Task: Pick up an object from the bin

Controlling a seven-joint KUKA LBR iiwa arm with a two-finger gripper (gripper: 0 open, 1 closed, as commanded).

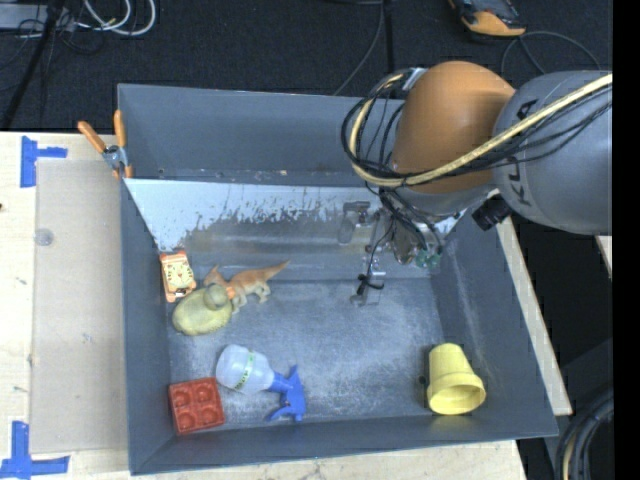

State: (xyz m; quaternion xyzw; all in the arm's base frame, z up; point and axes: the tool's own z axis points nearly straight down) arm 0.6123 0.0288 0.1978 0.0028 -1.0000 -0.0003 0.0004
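My gripper [367, 286] hangs under the orange wrist cover, over bare floor in the back right part of the bin, with nothing seen in it. The nearest thing on its left is an orange toy dinosaur [250, 280], about a hand's width away. A yellow plastic cup [455, 380] lies on its side in the front right corner, well below and right of the gripper.
Along the left side lie a yellow-green lump [203, 313] and a small orange and white box [176, 274]. Near the front left are a red building brick [197, 405] and a pale clear bottle [243, 368] with a blue spray head.
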